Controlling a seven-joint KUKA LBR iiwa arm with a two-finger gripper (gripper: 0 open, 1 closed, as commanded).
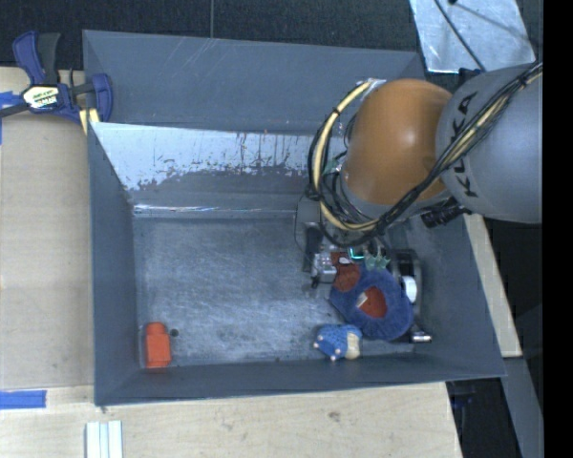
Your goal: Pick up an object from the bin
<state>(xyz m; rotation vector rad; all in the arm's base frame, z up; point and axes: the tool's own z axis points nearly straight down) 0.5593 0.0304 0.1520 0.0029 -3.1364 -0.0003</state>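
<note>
Camera view: blue cloth-like lump with red patch (374,305) at 4 o'clock corner of bin (220,275), near right wall. Judged soft, light, floppy; likely to sag rather than slip. Best hold: pinch on bunched fold at upper edge, not flat middle. At lump's 11 o'clock, gripper (336,267), touching or just above, cannot tell. Pincer state also cannot tell, shadowed under orange wrist cover (396,146). At lump's 7 o'clock, just beside, small blue-and-yellow plush (338,343). Well apart, in bin's 8 o'clock corner, orange block (157,344).

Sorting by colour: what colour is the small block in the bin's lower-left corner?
The block is orange, clearest in the camera view.
</note>
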